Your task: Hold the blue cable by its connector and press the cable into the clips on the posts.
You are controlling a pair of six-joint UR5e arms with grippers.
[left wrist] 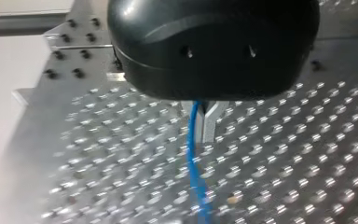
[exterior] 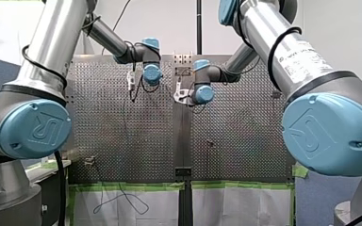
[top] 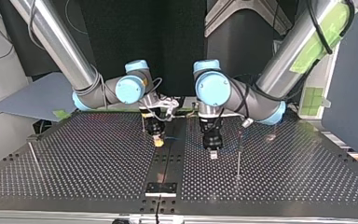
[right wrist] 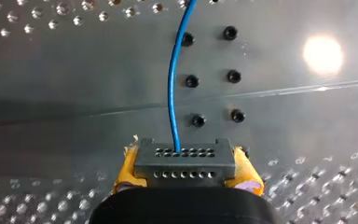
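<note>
around the work, the perforated surface (top: 98,158) carries two thin posts that we can count in the top view. one upright post (top: 238,156) stands just beside our left arm's jaws, on the side toward that view's right. a second post (top: 32,153) stands well apart near the view's left edge and looks tilted. any clips on them are too small to make out. a black plate (top: 161,188) sits on the middle seam at the surface's edge nearest that camera, and a grey board (top: 32,95) lies beyond the surface at the view's left. in the front view, green tape (exterior: 132,186) runs along the surface's lower edge. there is one blue cable (right wrist: 175,93) and one connector (right wrist: 185,163). our right arm's jaws, with yellow pads (right wrist: 127,170), pinch the connector from both sides, low over the surface near the seam. the connector is grey with two rows of small holes, and the cable rises out of the upper row. behind it we count six black screw heads (right wrist: 191,81), in two columns of three. in the left wrist view the cable runs on ahead over the surface, and a black housing (left wrist: 214,42) hides where it meets our left arm's jaws, so we cannot tell whether those are spread or pressed together.
</note>
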